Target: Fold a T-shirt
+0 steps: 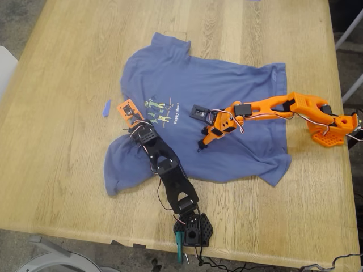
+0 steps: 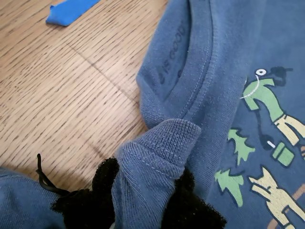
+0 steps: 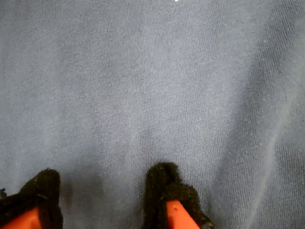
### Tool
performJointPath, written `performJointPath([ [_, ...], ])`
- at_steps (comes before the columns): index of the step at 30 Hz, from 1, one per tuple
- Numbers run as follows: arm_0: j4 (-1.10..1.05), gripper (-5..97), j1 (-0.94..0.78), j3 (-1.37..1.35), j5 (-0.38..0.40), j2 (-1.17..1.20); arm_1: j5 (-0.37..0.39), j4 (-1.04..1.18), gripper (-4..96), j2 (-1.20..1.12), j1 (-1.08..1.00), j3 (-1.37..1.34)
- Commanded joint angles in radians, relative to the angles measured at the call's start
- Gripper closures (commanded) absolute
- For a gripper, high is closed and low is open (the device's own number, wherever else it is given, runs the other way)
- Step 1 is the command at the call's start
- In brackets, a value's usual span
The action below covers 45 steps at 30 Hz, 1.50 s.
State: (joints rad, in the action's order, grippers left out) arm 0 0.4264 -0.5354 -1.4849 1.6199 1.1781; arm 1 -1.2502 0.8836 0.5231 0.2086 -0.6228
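first gripper had a sleeve hem, second was just sitting on the cloth

the t-shirt (image 1: 227, 107) lay spread on the wooden table (image 1: 68, 187), roughly mid-table in the exterior view, chest print up. my first gripper (image 2: 143, 200) (black arm) was clamped on a bunched bit of ribbed sleeve hem right by the collar, w/ the blue tape strip (image 2: 69, 12) nearby on bare wood. my second gripper (image 3: 102, 195) (orange arm) was down on plain fabric, fingers (image 3: 167, 186) spread apart w/ nothing between them.

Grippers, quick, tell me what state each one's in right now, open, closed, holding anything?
My first gripper: closed on a fold of the T-shirt.
My second gripper: open, tips down on the shirt fabric, holding nothing.
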Motion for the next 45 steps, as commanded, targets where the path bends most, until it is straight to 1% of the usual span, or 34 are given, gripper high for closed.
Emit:
performJointPath([
  [1, -0.032, 92, -0.020, -0.003, 0.003, 0.189, -0.009, 0.028, 63.7, -0.028, -0.032, 0.025],
  [7, -0.048, 92, -0.029, -0.051, 0.003, 0.219, -0.014, 0.048, 64.7, -0.049, -0.077, 0.043],
  [12, -0.049, 92, -0.026, -0.061, 0.005, 0.242, -0.025, 0.114, 69.1, -0.071, -0.072, 0.048],
  [14, -0.046, 92, -0.026, -0.064, 0.005, 0.255, -0.025, 0.140, 69.4, -0.078, -0.071, 0.060],
  [19, -0.044, 92, -0.035, -0.080, 0.005, 0.272, -0.051, 0.149, 70.3, -0.094, -0.094, 0.101],
  [22, -0.046, 92, -0.037, -0.081, 0.005, 0.273, -0.069, 0.054, 66.9, -0.115, -0.101, 0.135],
  [27, -0.049, 92, -0.035, -0.081, 0.005, 0.278, -0.095, -0.114, 65.7, -0.158, -0.081, 0.149],
  [32, -0.049, 92, -0.041, -0.086, 0.006, 0.301, -0.129, -0.179, 66.1, -0.218, -0.069, 0.176],
  [36, -0.044, 92, -0.052, -0.095, 0.006, 0.331, -0.133, -0.092, 68.2, -0.232, -0.071, 0.221],
  [40, -0.044, 92, -0.054, -0.104, 0.009, 0.362, -0.117, 0.017, 70.6, -0.232, -0.094, 0.255],
  [42, -0.043, 92, -0.049, -0.109, 0.009, 0.377, -0.095, 0.083, 70.0, -0.232, -0.106, 0.272],
  [44, -0.041, 92, -0.041, -0.120, 0.011, 0.393, -0.091, 0.138, 69.3, -0.232, -0.115, 0.290],
  [45, -0.041, 92, -0.038, -0.129, 0.011, 0.402, -0.091, 0.166, 70.4, -0.232, -0.118, 0.299],
])
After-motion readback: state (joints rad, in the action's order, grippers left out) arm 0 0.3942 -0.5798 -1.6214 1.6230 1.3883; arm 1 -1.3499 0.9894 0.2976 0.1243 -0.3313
